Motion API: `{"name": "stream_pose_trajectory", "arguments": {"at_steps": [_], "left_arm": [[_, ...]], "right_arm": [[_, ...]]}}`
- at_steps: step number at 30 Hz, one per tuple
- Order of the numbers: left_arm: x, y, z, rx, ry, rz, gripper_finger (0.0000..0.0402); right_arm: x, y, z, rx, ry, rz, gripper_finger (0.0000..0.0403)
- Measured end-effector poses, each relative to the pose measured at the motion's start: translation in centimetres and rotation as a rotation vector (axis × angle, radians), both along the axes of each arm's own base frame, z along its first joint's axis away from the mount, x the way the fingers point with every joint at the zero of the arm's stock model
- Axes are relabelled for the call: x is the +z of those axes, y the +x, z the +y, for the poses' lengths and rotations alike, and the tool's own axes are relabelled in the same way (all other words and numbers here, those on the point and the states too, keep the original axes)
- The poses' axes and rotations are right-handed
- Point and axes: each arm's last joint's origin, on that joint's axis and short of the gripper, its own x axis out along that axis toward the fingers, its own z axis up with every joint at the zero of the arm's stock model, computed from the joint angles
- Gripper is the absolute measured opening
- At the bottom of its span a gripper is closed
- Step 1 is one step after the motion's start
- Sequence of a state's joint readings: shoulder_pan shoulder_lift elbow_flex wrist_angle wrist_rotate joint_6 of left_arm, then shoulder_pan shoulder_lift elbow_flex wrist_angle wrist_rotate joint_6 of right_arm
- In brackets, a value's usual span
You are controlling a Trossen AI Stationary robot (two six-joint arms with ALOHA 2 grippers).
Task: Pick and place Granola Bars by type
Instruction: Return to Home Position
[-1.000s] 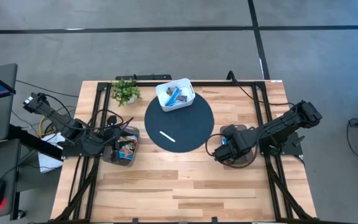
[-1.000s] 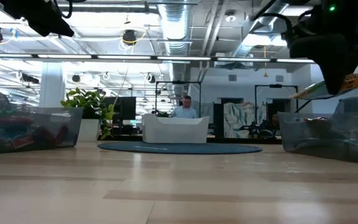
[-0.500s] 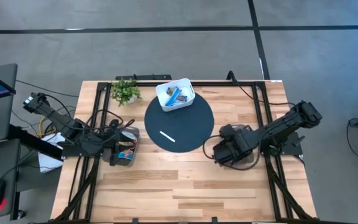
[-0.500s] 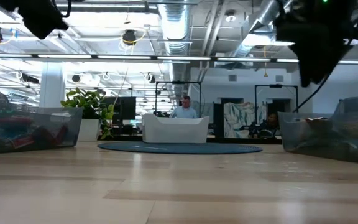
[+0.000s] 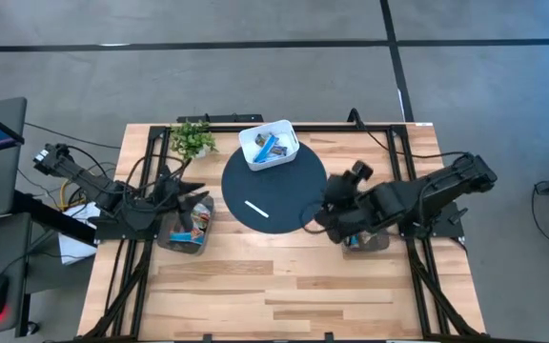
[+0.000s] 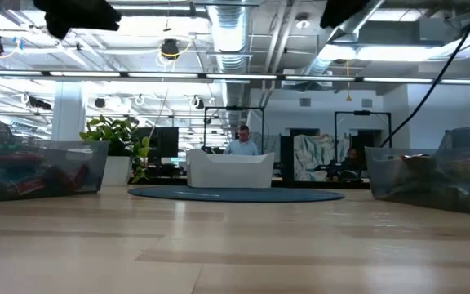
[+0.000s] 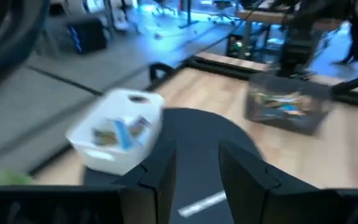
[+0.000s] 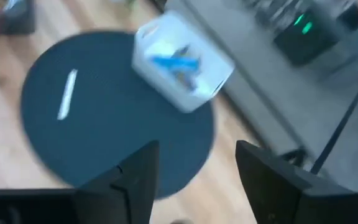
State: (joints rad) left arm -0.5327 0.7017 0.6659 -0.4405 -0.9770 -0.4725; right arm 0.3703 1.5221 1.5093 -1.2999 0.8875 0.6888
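Granola bars lie in three places. Blue ones are in the white box (image 5: 269, 145) at the far edge of the round dark mat (image 5: 284, 181). Mixed blue and tan ones are in the clear left bin (image 5: 189, 232). More are in the clear right bin (image 5: 364, 240). My left gripper (image 7: 197, 171) hovers open above the left bin, pointing toward the mat, with nothing between its fingers. My right gripper (image 8: 194, 180) is open and empty, raised over the mat's right edge (image 5: 332, 210), beside the right bin.
A thin white stick (image 5: 256, 209) lies on the mat. A small potted plant (image 5: 192, 140) stands at the far left of the table. Black frame rails run along both table sides. Bare wood spans the near half (image 5: 274, 286).
My right gripper has let go of a tan bar over the right bin. It has then risen steeply, rolled, and swung toward the mat. My left gripper has tipped upward and turned above the left bin.
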Motion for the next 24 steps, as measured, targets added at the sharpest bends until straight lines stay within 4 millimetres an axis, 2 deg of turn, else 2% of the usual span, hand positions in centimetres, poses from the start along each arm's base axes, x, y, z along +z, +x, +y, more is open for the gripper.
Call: {"name": "stream_pose_trajectory", "arguments": {"at_steps": [4,7,11,18,24], "left_arm": [[0.0,0.6,0.2,0.058,0.135,0.046,0.0112],[-0.2,1.0,0.4,0.025,0.145,0.08,0.0112],[0.0,1.7,0.5,-0.085,0.132,0.094,0.0112],[1.2,2.8,1.2,-0.189,0.235,0.045,0.0112],[1.5,2.9,2.1,-0.223,0.257,0.045,0.0112]], "right_arm": [[1.8,-1.4,-1.5,-0.01,-0.111,-0.045,0.019],[2.2,-2.8,-2.6,-0.009,-0.134,-0.083,0.0179],[1.7,-4.5,-3.7,0.081,-0.068,-0.127,0.0163],[0.0,-6.5,-5.4,0.443,0.098,-0.312,0.0137],[-1.0,-8.5,-7.2,0.515,0.138,-0.394,0.0123]]}}
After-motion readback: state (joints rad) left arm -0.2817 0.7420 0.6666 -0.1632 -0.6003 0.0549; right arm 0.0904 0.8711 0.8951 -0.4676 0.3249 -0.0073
